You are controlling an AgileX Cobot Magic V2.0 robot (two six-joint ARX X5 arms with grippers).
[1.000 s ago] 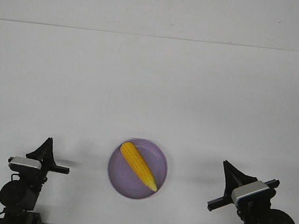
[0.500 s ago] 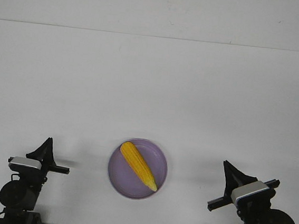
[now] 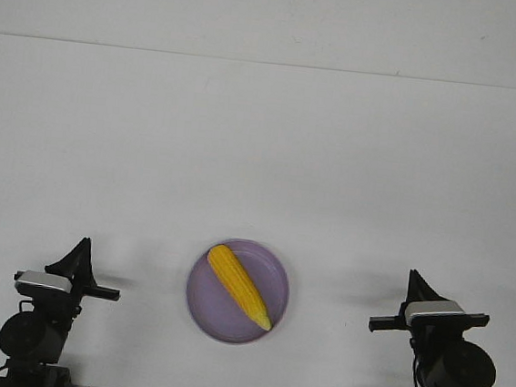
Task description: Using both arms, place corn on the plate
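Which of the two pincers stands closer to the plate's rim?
The left pincer, though only slightly: its gap to the plate looks a bit shorter than the right pincer's. Neither touches the plate or the corn.

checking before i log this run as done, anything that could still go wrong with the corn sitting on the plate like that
Little looks risky. The corn lies diagonally inside the plate, but its pale tip reaches close to the rim nearest the robot, so a knock to the plate might roll it out. The left gripper and right gripper sit well clear on either side; only a sweep inward across the table would be likely to strike the plate.
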